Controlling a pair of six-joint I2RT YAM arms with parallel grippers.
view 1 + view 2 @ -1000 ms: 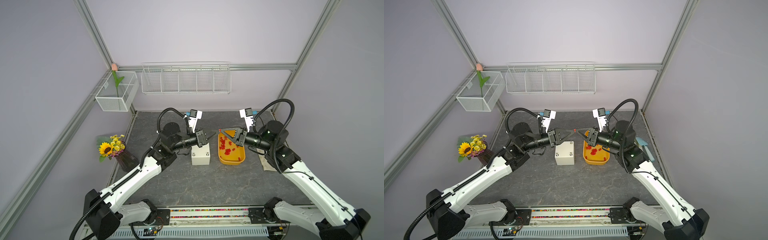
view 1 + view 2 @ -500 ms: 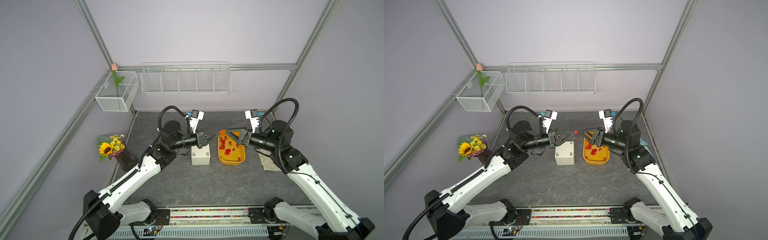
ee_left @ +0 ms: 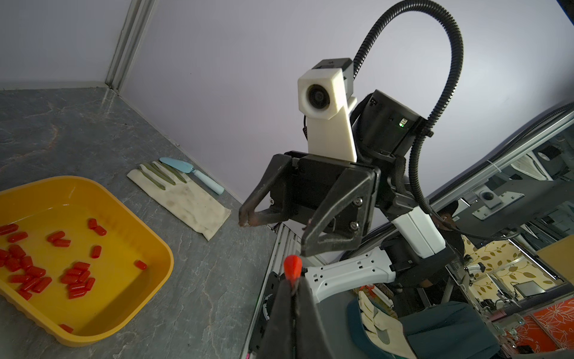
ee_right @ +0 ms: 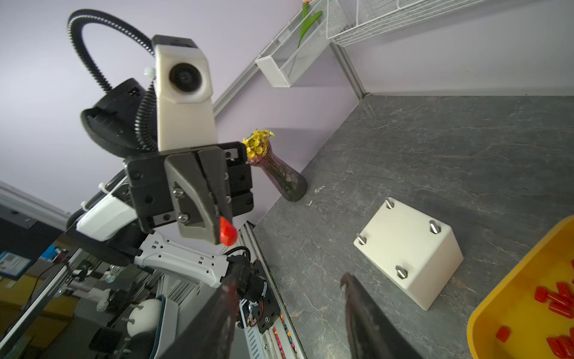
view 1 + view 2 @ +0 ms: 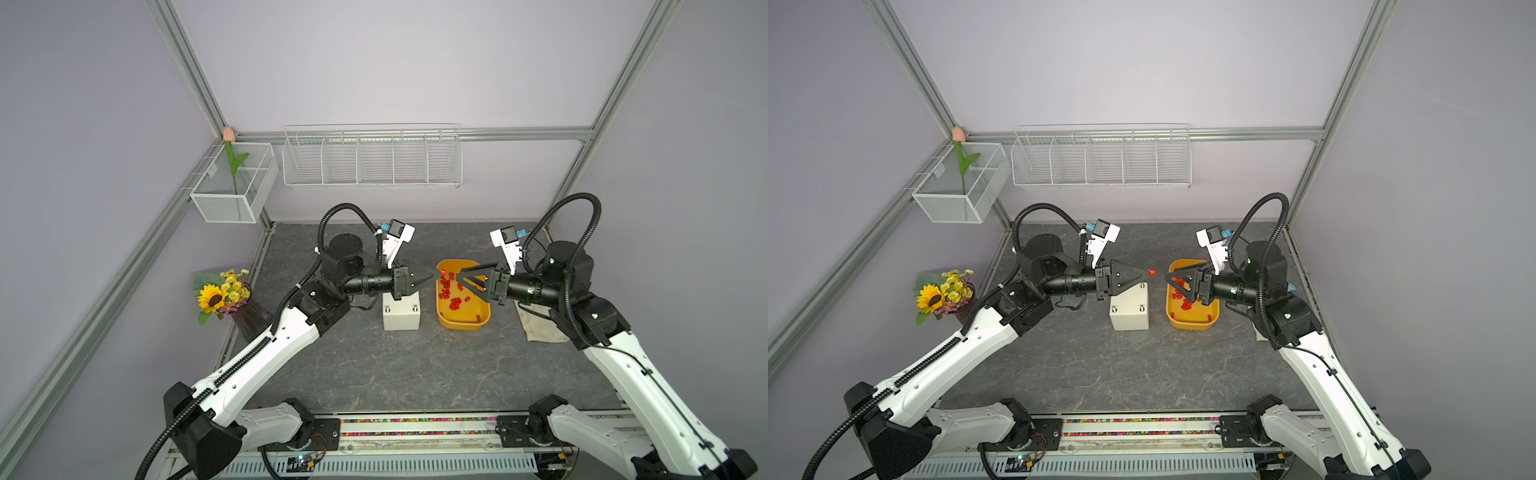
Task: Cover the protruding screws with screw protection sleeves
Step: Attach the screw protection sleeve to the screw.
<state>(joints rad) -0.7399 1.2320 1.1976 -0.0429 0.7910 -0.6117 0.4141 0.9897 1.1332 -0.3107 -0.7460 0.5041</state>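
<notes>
My left gripper is shut on one red screw protection sleeve, which sticks out past its tips, in the air above the white box. The right gripper faces it over the yellow tray, a short gap away. Its jaws stand open with nothing between them. Four protruding screws stand bare at the box's top corners. Several more sleeves lie loose in the tray.
A vase of flowers stands at the table's left edge. A dirty white glove and a pale blue tool lie right of the tray. One wire basket hangs on the back wall, another on the left wall.
The right gripper has opened, let go of the sleeve and drawn back to the right. The left gripper keeps the sleeve and has barely moved.
</notes>
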